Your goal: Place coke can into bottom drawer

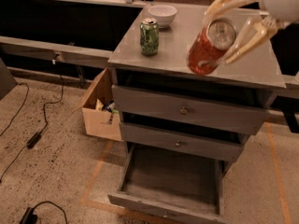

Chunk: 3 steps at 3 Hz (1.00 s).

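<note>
The coke can (209,47), red-orange with a silver end, hangs tilted in the air over the front of the cabinet top (187,59). My gripper (230,28) comes in from the upper right and is shut on the can's upper end, one pale finger (223,1) on each side. The bottom drawer (174,177) is pulled open below, a wide shallow grey tray with nothing in it. The can is well above it and a little to the right of its middle.
A green can (149,37) and a white bowl (162,14) stand on the cabinet top at the back left. The two upper drawers (187,111) are closed. An open cardboard box (100,108) sits left of the cabinet. Cables (32,139) lie on the floor.
</note>
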Each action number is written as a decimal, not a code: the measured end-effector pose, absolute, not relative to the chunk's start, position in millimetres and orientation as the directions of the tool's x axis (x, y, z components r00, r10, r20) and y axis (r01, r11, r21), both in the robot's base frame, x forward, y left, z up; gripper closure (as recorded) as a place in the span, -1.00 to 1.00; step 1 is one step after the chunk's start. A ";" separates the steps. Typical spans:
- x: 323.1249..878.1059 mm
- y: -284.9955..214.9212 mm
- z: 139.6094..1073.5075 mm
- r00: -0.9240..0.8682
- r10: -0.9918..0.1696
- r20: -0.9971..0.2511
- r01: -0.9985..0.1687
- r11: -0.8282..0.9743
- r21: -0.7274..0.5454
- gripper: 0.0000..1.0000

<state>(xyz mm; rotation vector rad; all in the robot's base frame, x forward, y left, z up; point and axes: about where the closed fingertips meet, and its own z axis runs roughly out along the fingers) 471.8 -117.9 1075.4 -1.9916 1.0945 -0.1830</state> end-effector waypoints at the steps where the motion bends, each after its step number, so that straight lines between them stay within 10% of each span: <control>1: 431.4 -113.9 1007.6 0.542 -0.759 -0.359 -0.748 -0.242 -0.618 1.00; 3: 410.9 -120.2 863.7 0.384 -0.807 -0.449 -0.897 -0.211 -0.388 1.00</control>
